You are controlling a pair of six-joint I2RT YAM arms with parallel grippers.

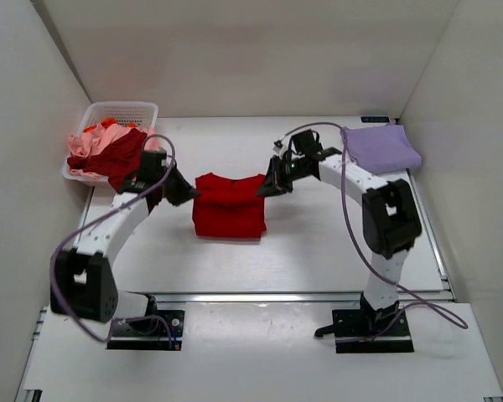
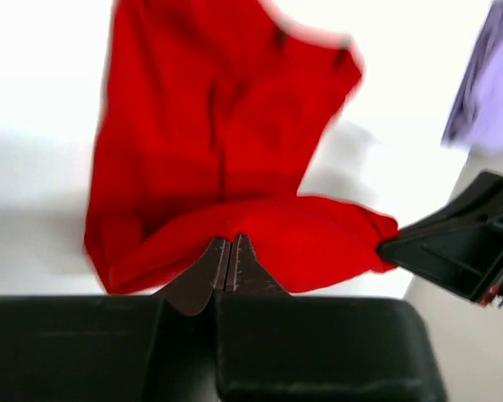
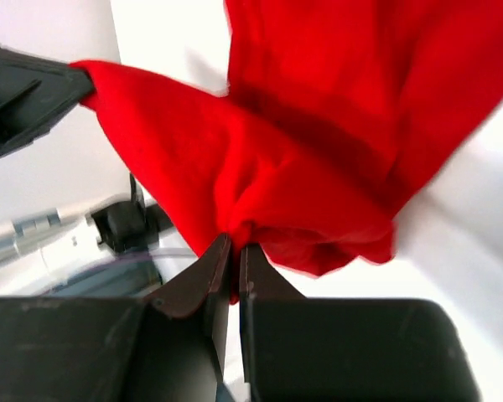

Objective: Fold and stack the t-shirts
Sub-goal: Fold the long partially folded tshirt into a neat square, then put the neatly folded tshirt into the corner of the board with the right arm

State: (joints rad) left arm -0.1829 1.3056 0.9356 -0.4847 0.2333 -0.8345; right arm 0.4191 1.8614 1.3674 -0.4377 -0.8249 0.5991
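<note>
1. The left gripper [image 2: 232, 251] is clamped on a pinch of the red t-shirt [image 1: 229, 208] at its upper left corner, jaws closed with only cloth between them.
2. The right gripper [image 3: 233, 251] is closed the same way on a bunched fold at the opposite upper corner.
3. Between the two, the shirt's top edge sags a little. The rest drapes down onto the middle of the bench [image 1: 318, 251].
4. It looks light, limp cloth with no stiffness. It should follow the grippers readily but wrinkle or double over wherever nothing supports it.
5. The best holds are probably corners and hem edges, taken level with each other. A doubled layer in the pinch should slip less than a single one.
6. Further out, a lavender t-shirt [image 1: 381, 148] lies folded at the far right of the bench.
7. At the far left, a white basket [image 1: 121, 109] holds a heap of pink and dark red shirts [image 1: 109, 149].
</note>
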